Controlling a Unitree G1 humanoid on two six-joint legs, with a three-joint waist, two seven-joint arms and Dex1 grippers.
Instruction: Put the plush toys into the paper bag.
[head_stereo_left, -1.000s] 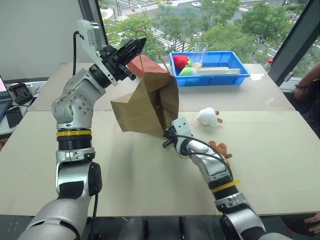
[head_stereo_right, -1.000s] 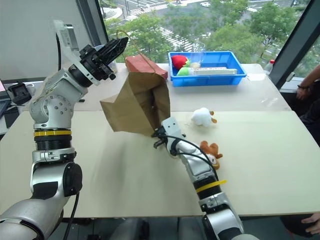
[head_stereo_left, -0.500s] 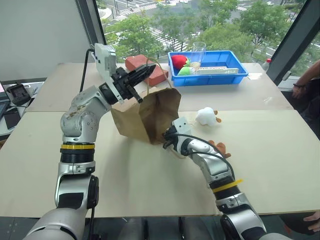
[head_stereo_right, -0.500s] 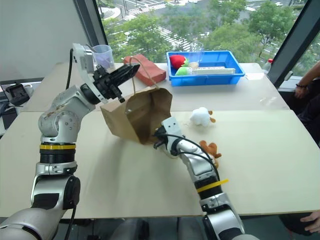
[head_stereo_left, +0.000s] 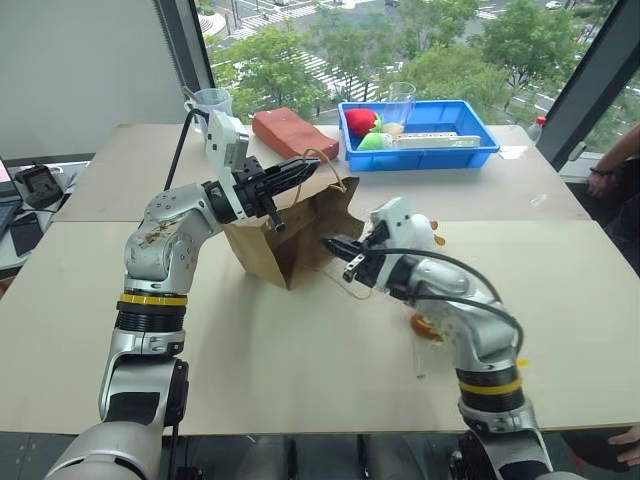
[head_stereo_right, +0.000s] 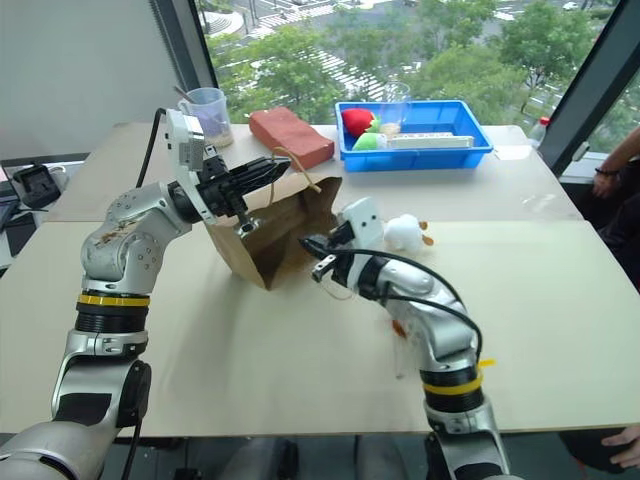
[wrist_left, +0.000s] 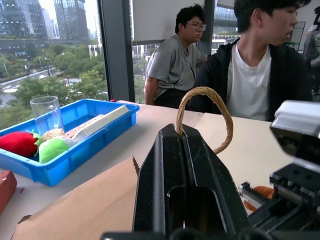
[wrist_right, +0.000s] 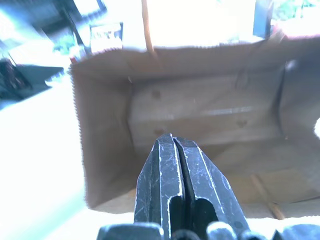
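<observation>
Beige table: brown paper bag tilted, mouth open, cord handle pinched.

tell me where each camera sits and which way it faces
Left eye and right eye: on the head, looking forward and down at the table; both arms show, left gripper shut on the paper bag handle.
Left wrist: looks along its shut fingers at the handle and blue bin.
Right wrist: looks past the shut right gripper into the bag's mouth.
All share the bag.
</observation>
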